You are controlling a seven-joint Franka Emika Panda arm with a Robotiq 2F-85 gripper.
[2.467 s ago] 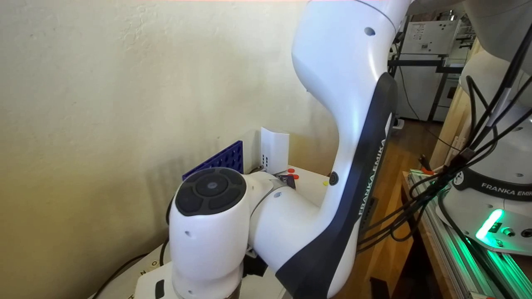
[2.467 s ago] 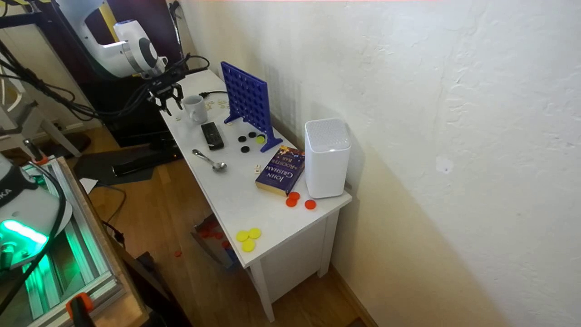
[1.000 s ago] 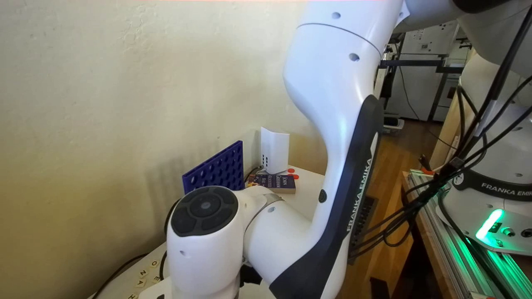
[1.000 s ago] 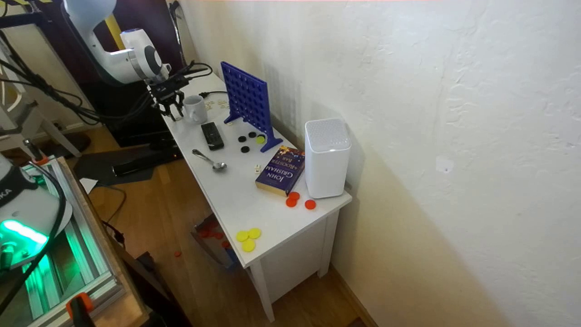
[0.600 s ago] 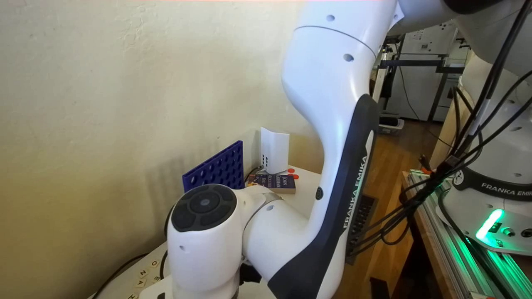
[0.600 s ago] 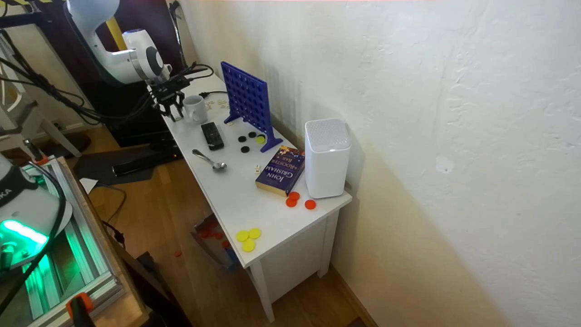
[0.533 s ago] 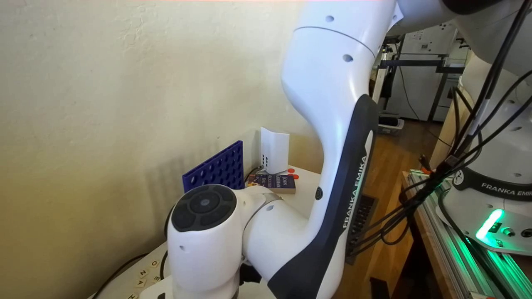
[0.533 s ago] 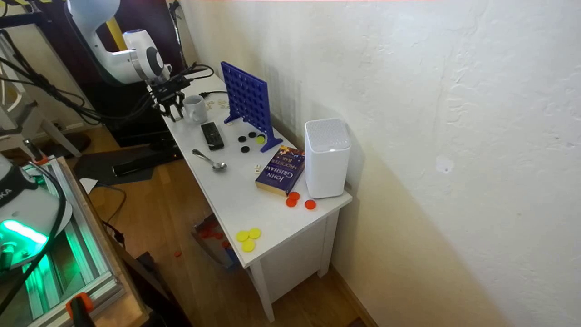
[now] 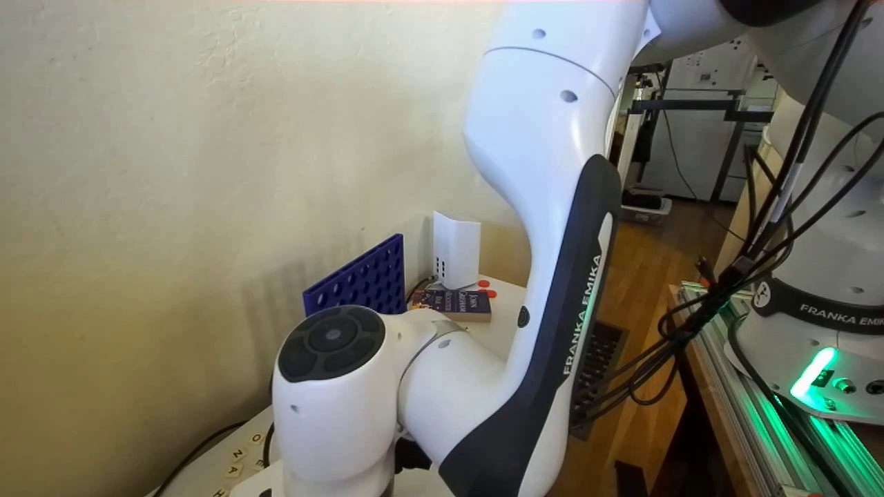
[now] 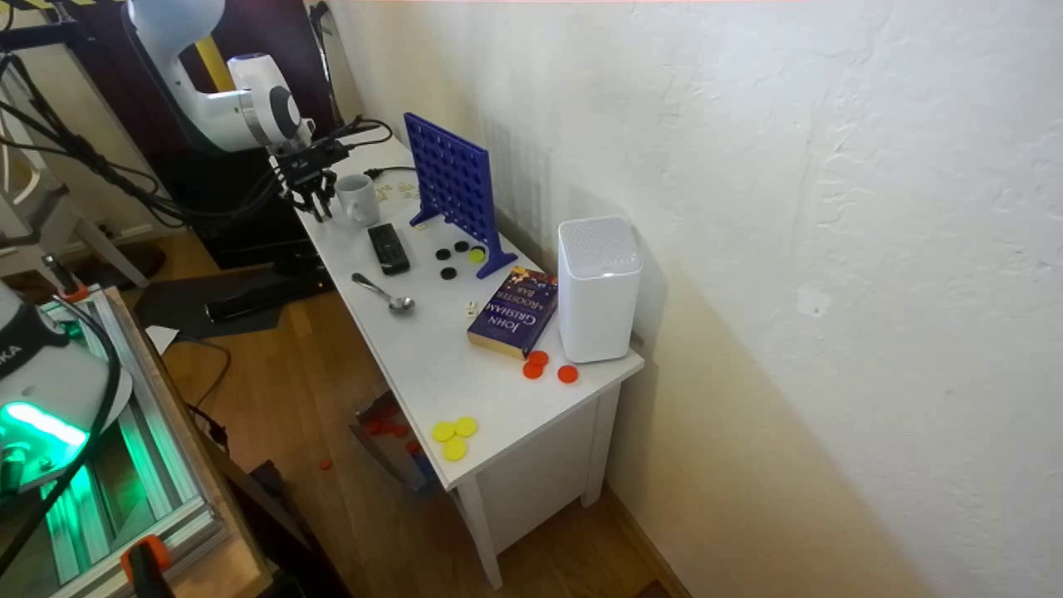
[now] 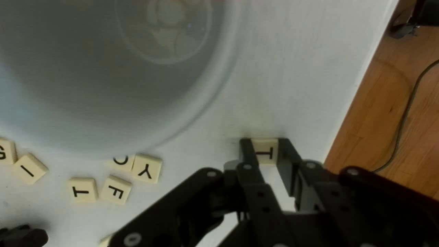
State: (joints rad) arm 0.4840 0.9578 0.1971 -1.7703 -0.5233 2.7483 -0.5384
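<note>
T tile (image 11: 265, 152) being gripped by the end effector (image 11: 264, 145) near the edge of the table (image 10: 436, 365)

The T tile is sitting between the fingers (image 11: 247, 152), which are touching its opposite sides; the end effector is gripping it. Its lettered face is facing the wrist camera. In the wrist view the crossbar is lying to the right and the stem is running left, so the letter's top is pointing toward the table's edge, the stem reaching crosswise between the fingers. The face is looking roughly square; its long axis cannot be told, nor whether the tile is touching the table.

Just beside the end effector a pale mug (image 10: 357, 201) is standing upright, its rim curving across the upper left of the wrist view. Below the rim a Y tile (image 11: 146, 168), an F tile (image 11: 116, 189) and a second T tile (image 11: 82, 190) are lying face up, the last pointing its top the opposite way. Farther out, a black remote (image 10: 389, 249) and a spoon (image 10: 399, 305) are resting on the table. A blue grid (image 10: 453, 178) is standing upright, with a book (image 10: 515, 311) and a white box (image 10: 600, 291) near it; red discs (image 10: 533, 370) are lying beside the book, yellow discs (image 10: 454, 449) near a corner.
</note>
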